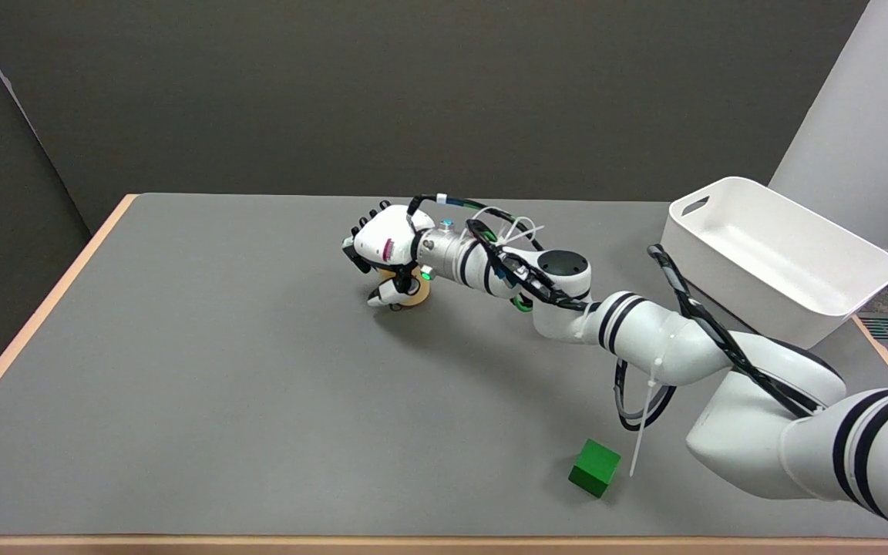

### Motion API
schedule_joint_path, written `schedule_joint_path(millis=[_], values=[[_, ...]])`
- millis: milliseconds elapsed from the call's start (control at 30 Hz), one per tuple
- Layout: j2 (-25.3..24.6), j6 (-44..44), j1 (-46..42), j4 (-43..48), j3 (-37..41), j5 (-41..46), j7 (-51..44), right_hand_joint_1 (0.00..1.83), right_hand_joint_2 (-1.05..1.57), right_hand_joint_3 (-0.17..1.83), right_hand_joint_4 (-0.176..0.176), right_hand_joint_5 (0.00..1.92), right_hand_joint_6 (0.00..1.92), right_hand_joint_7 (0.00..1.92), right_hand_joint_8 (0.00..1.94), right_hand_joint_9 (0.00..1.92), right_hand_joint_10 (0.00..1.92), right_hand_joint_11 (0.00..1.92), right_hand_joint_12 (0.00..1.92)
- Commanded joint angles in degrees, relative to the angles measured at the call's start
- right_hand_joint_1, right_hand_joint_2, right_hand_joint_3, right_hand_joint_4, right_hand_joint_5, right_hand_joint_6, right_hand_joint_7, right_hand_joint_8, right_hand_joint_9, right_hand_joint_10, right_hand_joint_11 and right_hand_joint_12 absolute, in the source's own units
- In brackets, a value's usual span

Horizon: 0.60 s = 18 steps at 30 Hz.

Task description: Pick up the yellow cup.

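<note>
Green cube (594,467) lies nearest, at the table (205,370) front, well apart from the work. Behind it the right arm stretches to mid-table, where the hand (384,254) covers the cup (412,288). Its fingers curl around the cup from the side, probably to clamp it for lifting. A white bin (779,258) waits at right.

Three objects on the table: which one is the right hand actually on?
The yellow cup, mid-table: the right hand is curled around it, hiding most of it. The green cube sits alone near the front edge, and the white bin stands at the right, both untouched.
</note>
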Motion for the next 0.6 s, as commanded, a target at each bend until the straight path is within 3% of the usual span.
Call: schedule_joint_path(millis=[33,600], values=[[-0.05,0.85,0.07,0.14,0.0,-1.03,-0.07,1.16,1.26,0.07,-0.117,0.49,1.65,0.81,1.33,0.78,1.2,0.68,1.92],[-0.05,1.01,0.47,-0.34,0.1,-1.03,-0.07,1.15,1.25,0.08,-0.103,0.52,1.66,0.82,1.29,0.78,1.2,0.68,1.91]])
